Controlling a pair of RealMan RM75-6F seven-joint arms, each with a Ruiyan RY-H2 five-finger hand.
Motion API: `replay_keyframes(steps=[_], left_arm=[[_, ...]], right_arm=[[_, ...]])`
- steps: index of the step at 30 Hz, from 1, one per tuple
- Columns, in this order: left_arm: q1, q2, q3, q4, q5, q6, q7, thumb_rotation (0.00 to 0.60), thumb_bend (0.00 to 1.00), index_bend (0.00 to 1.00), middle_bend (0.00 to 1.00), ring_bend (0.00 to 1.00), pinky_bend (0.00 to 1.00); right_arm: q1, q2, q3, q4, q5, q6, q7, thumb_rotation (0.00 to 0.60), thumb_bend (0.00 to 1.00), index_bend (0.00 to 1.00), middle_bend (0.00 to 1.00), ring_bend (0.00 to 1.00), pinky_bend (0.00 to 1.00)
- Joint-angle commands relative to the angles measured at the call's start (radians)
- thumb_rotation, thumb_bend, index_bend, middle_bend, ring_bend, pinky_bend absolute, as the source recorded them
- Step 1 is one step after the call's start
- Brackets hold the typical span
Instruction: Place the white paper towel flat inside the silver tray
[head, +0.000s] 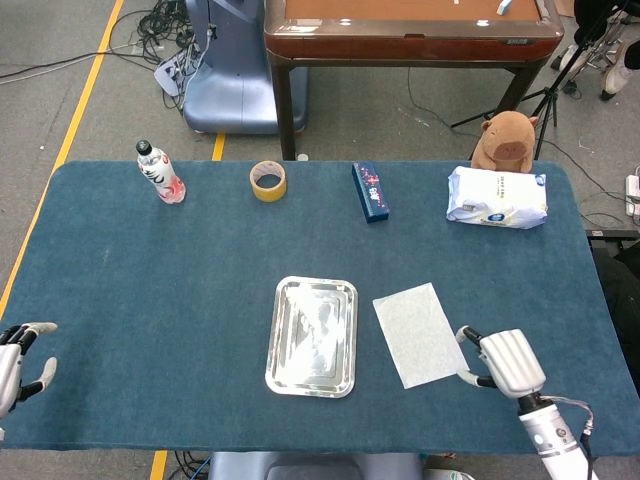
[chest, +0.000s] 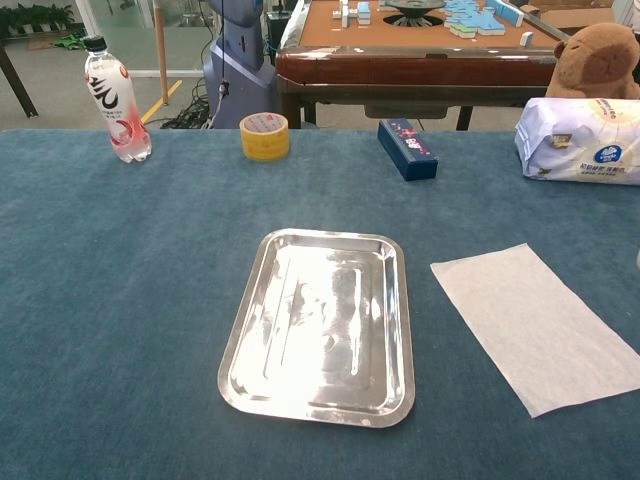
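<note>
The white paper towel (head: 420, 333) (chest: 538, 323) lies flat on the blue table, just right of the empty silver tray (head: 313, 336) (chest: 322, 325). My right hand (head: 503, 362) hovers at the towel's near right corner, fingers spread and holding nothing; its fingertips (head: 464, 334) nearly reach the towel's edge. At the table's near left edge my left hand (head: 18, 356) holds nothing, fingers apart. Neither hand shows in the chest view.
Along the far side stand a water bottle (head: 160, 171), a roll of yellow tape (head: 268, 180), a dark blue box (head: 370, 191), a pack of tissues (head: 497, 197) and a brown plush toy (head: 507, 139). A wooden table (head: 410, 30) stands beyond.
</note>
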Motion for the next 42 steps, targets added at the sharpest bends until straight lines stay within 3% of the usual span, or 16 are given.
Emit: replay_keyframes(steps=[1,12,42], left_arm=[[0.001,0.001,0.0,-0.002,0.002,0.002,-0.002,0.6,0.38,0.29,0.31,0.23,0.4],[0.007,0.007,-0.002,-0.003,0.0,0.009,-0.013,0.6,0.38,0.29,0.31,0.23,0.4],[0.015,0.023,-0.007,-0.016,-0.003,0.018,-0.021,0.6,0.38,0.29,0.31,0.23,0.4]], right_arm=[[0.007,-0.021,-0.016,0.014,-0.013,-0.017,-0.008,0.6,0.02,0.45,1.0,1.0,1.0],[0.029,-0.104,-0.051,0.077,-0.042,-0.069,-0.045,0.6,0.04,0.45,1.0,1.0,1.0],[0.055,-0.217,-0.051,0.187,-0.01,-0.107,-0.073,0.6,0.05,0.45,1.0,1.0,1.0]])
